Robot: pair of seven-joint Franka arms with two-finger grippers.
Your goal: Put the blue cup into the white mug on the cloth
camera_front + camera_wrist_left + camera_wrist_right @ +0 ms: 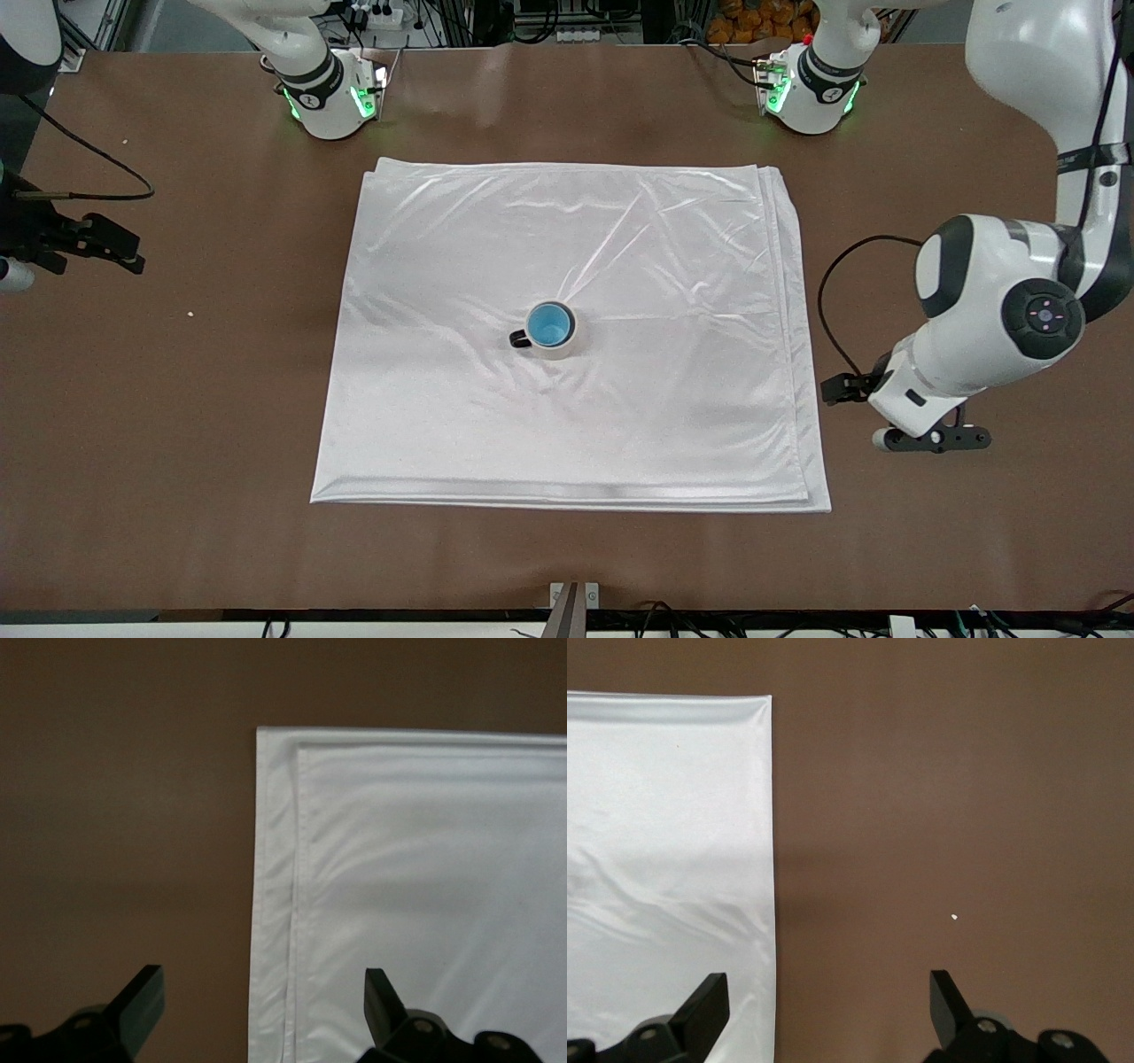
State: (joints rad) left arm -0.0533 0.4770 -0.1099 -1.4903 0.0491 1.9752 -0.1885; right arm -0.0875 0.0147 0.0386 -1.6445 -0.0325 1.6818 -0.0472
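The blue cup (550,324) sits upright inside the white mug (562,348), whose black handle points toward the right arm's end. The mug stands near the middle of the white cloth (620,248). My left gripper (930,438) hangs open and empty over the cloth's edge at the left arm's end; its wrist view shows the gripper (263,985) above a folded cloth corner (407,859). My right gripper (106,244) waits open and empty over bare table by the cloth's edge at the right arm's end (828,988). Neither wrist view shows the cup or mug.
The brown table (930,549) surrounds the cloth on all sides. A small white crumb (190,314) lies on it toward the right arm's end and shows in the right wrist view (955,918). A black cable (97,155) trails there too. The arm bases (332,97) (811,89) stand farthest from the camera.
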